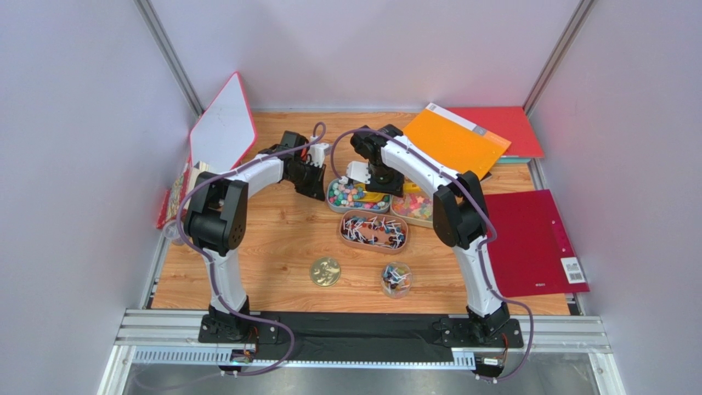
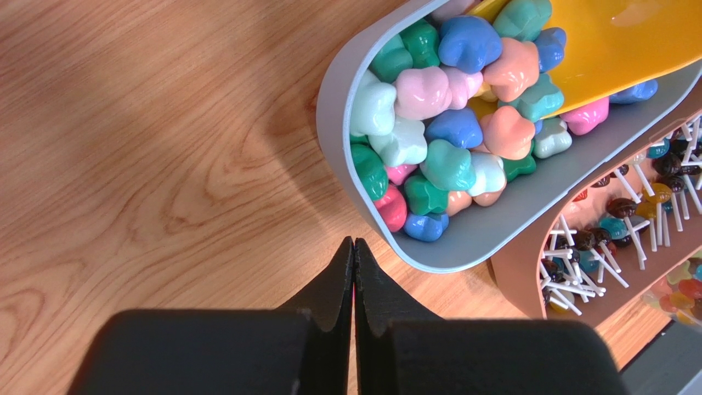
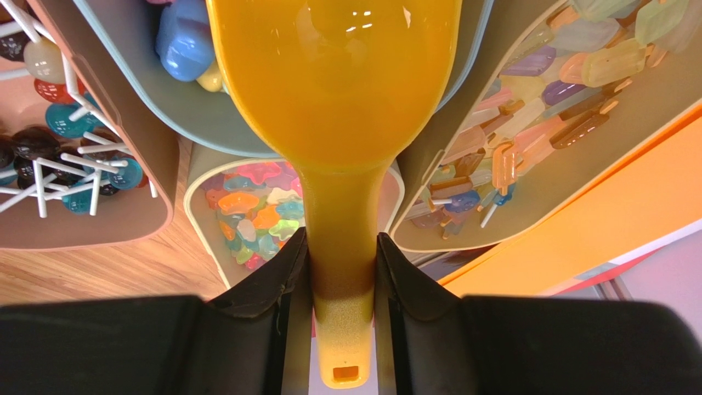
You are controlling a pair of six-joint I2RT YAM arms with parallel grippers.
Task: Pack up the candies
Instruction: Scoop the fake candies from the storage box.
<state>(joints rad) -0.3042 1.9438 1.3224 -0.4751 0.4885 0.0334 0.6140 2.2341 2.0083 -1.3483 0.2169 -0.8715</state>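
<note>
Nearer the arm bases than the grey tray (image 2: 461,247), a small jar (image 1: 396,280) is standing open with some sweets inside, its gold lid (image 1: 325,271) beside it. Just outside the tray's wall, the left gripper (image 2: 353,243) is hovering empty, jaws pressed together. Over the tray, the right gripper (image 3: 342,243) is clamping a yellow scoop (image 3: 334,74) by its handle, the empty-looking bowl reaching among the candies (image 2: 449,90). Most of the packing seems to be remaining.

Nothing is legible; the red folder's (image 1: 531,247) white label (image 1: 572,270) is too small.

I see glossy pastel candies (image 2: 449,132) heaped in the grey tray (image 2: 342,78), and lollipops (image 2: 614,226) lying loose in the pink tray (image 2: 515,276) beside it.
</note>
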